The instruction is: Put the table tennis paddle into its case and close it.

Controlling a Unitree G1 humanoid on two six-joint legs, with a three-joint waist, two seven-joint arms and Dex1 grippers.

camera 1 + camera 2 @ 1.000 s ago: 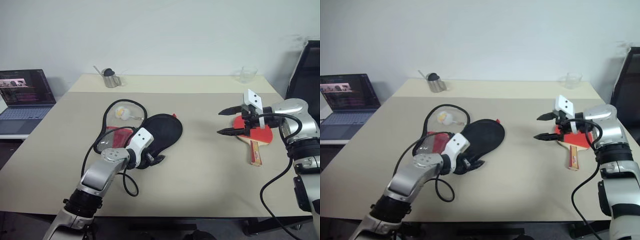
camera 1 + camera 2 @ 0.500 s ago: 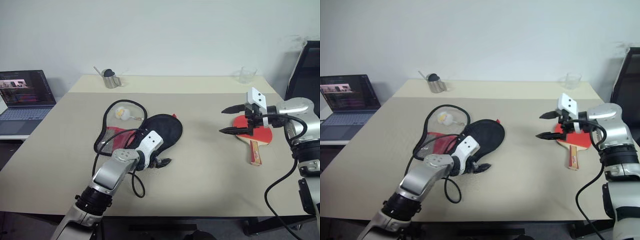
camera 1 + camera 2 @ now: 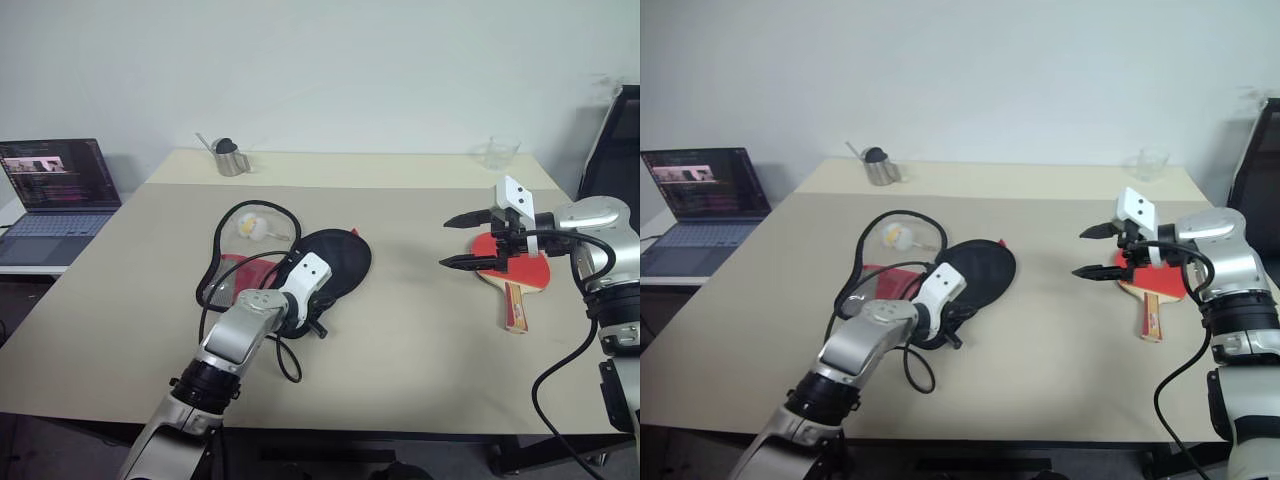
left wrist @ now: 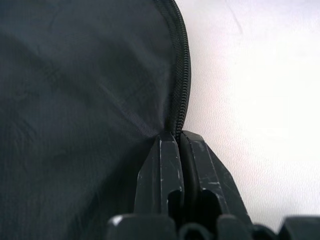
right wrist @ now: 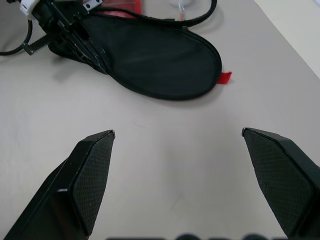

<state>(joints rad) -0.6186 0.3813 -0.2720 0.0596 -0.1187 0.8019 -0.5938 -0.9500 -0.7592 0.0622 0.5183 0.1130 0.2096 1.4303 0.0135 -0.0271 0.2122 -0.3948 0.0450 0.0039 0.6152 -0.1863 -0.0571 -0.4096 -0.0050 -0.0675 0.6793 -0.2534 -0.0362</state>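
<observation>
Beige table (image 3: pixel 400 350), early stage. Left claw (image 3: pixel 318 328) is clenched on the rim of the case (image 3: pixel 335 262), which lies unzipped ahead of it. Right claw (image 3: pixel 462 241) hangs released; paddle (image 3: pixel 518 277) lies just behind it, uncased. Insertion and zipping remain.

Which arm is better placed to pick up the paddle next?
Right. The right gripper hangs open just above the table tennis paddle at the table's right side. The left gripper is shut on the zip edge of the case, across the table from the paddle.
</observation>
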